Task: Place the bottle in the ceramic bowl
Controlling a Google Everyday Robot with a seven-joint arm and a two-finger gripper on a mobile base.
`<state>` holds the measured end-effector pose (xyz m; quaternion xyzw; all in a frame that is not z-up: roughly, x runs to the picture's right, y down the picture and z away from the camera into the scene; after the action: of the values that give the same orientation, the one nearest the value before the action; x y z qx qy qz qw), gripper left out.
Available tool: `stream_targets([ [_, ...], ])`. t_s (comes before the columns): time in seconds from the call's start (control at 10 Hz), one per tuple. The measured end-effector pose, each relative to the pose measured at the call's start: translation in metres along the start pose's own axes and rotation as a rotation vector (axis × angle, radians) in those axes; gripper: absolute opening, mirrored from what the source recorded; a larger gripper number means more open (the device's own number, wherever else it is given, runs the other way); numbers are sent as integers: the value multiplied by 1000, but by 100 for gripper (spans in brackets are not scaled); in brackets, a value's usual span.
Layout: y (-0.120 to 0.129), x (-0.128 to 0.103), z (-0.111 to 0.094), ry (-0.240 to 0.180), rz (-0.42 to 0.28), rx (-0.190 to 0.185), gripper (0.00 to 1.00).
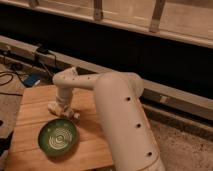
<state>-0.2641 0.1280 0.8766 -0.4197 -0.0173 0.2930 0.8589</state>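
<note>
The green ceramic bowl [57,138] sits on the wooden table [30,107] near its front edge, and nothing lies in it. My gripper [63,108] hangs from the white arm just beyond the bowl's far rim, low over the table. It is still partly open and is closing. The gripper's own pale parts stick out on both sides. I cannot make out the bottle.
My thick white arm [120,115] fills the right of the view and covers the table's right side. Cables and a blue object [31,80] lie on the floor to the left. A dark wall with a rail [150,55] runs behind the table.
</note>
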Motion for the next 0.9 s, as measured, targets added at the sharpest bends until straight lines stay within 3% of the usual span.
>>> stream_targets([
  [0.3,5,-7,-12,-41,-28,11,2],
  [0.5,7,-12,-28,-63,-41,42,0],
  [0.7,7,-13,-66,-75,-49,103,0],
  [0.9,8,-10,-104,-45,-56,142,0],
])
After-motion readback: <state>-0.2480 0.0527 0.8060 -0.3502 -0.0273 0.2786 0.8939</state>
